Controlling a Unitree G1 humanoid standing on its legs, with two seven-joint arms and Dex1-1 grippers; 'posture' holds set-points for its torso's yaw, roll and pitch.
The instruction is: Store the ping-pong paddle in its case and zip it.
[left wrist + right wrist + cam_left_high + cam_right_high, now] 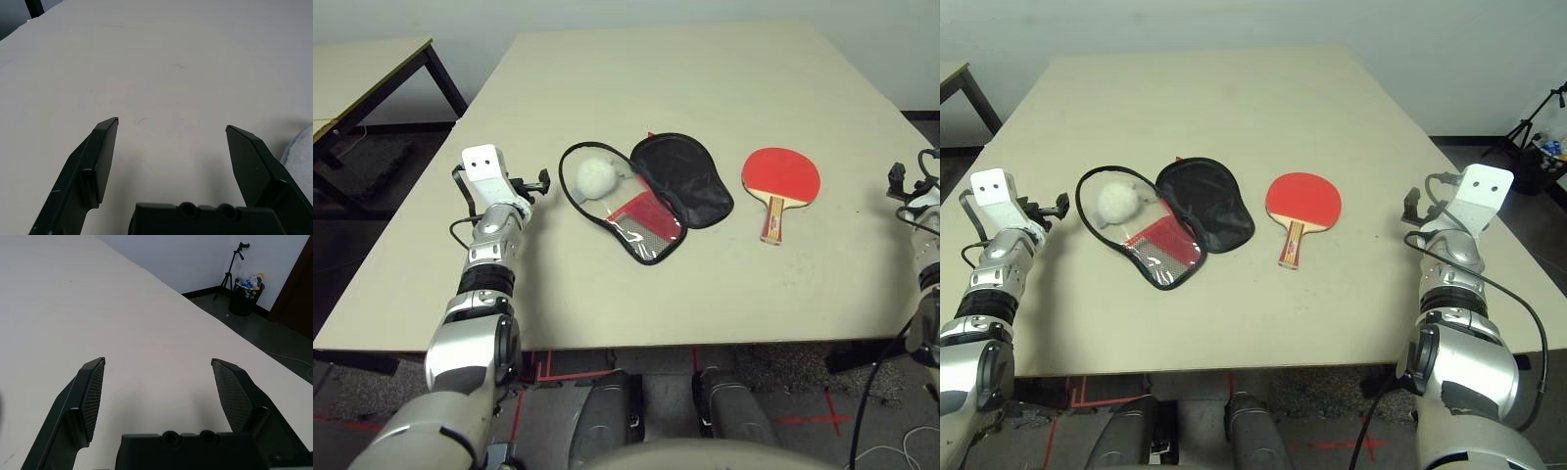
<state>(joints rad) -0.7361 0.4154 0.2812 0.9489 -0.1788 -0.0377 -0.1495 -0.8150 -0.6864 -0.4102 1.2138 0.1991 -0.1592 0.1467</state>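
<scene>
The ping-pong paddle (781,176) lies flat right of the table's middle, red face up, its striped wooden handle toward me. To its left the case (680,181) lies unzipped, with the black lining up and the clear-plastic narrow end toward me. A white pom-pom (596,177) rests inside the loop of the case's zipper edge. My left gripper (540,183) hovers left of the case, open with nothing between its fingers (105,156). Out by the table's right edge, well apart from the paddle, my right gripper (1412,204) is also open and holds nothing.
The beige table (705,78) stretches bare behind the objects and in front of them. A second table (362,69) stands off to the far left. On the floor beyond the right edge are a tripod and a bin (247,289).
</scene>
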